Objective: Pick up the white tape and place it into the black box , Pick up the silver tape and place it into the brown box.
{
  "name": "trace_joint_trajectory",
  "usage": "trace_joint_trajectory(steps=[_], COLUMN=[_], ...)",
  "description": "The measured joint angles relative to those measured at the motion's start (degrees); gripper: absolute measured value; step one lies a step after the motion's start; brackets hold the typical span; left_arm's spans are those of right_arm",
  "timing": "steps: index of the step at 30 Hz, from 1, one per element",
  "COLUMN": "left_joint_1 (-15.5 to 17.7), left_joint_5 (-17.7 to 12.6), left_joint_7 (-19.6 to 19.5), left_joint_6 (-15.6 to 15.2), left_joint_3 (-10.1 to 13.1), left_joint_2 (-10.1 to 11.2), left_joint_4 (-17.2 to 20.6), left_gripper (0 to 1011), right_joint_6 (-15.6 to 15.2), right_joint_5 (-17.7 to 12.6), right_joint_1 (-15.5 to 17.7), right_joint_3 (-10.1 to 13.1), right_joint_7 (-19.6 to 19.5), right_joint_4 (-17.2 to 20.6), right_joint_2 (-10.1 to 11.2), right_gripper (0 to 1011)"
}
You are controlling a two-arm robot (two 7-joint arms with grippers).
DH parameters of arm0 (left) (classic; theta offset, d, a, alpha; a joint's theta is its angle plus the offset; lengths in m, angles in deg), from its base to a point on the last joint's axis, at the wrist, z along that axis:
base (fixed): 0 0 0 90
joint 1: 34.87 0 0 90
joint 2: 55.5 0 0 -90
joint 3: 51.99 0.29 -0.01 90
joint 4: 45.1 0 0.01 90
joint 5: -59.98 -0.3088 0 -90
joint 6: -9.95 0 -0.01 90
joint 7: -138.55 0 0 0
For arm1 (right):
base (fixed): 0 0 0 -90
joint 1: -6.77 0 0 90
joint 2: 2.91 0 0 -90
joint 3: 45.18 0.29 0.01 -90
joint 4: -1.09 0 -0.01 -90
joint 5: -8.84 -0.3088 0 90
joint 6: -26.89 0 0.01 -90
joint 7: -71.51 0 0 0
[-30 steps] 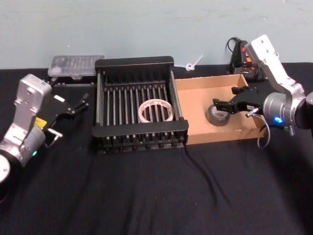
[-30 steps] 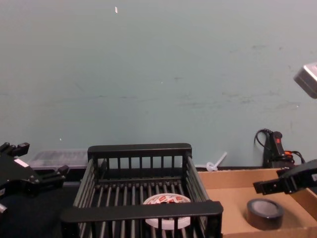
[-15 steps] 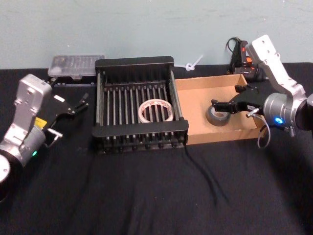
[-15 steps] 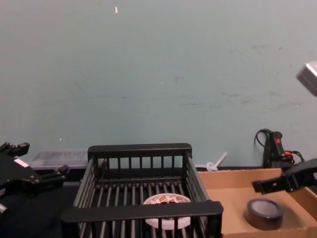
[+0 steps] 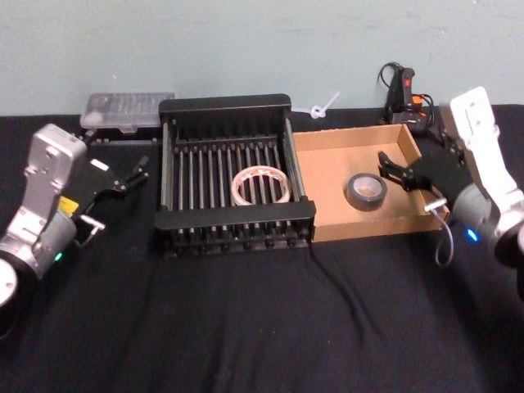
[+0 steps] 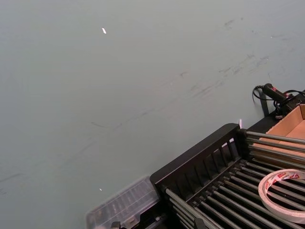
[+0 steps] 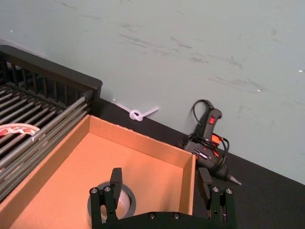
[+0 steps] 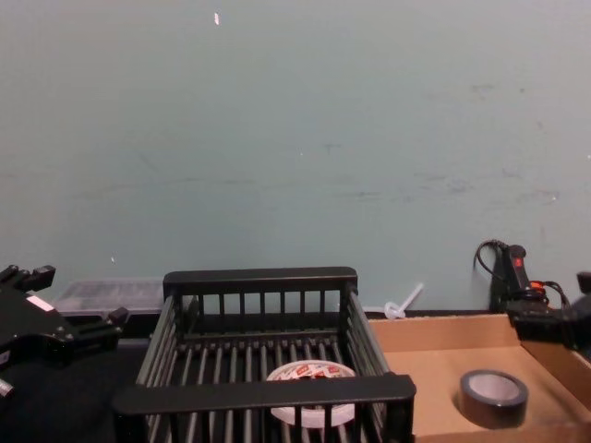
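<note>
Head view: we see the white tape (image 5: 261,186) flat in the black box (image 5: 225,107), the silver tape (image 5: 366,190) flat in the brown box (image 5: 342,227). The right tool (image 5: 397,170) sits just right of the silver tape, jaws wide, holding nothing. The left tool (image 5: 129,174) is parked left of the black box, open and empty, over the bench (image 5: 246,319).

Right wrist view: silver tape (image 7: 112,201) lies beyond one finger (image 7: 116,179), untouched.

Chest view: both tapes rest in their boxes.
</note>
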Motion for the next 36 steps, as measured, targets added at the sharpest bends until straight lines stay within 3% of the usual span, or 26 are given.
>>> trace_joint_trajectory(steps=[7,13,36], left_joint_1=[0.0,0.0,0.0], left_joint_5=[0.0,-0.01,0.0], left_joint_7=[0.0,0.0,0.0], left_joint_6=[0.0,0.0,0.0], left_joint_3=[0.0,0.0,0.0], left_joint_2=[0.0,0.0,0.0], left_joint_4=[0.0,0.0,0.0], left_gripper=[1001,1001,1001], right_joint_6=[4.61,4.67,4.16], right_joint_5=[2.4,3.14,3.25], right_joint_1=[5.94,8.63,8.7], right_joint_3=[1.94,3.07,3.22], right_joint_7=[-4.56,-5.68,-5.66], right_joint_4=[2.0,2.74,2.61], right_joint_2=[-0.82,-1.47,-1.62], right_gripper=[1002,1002,1002])
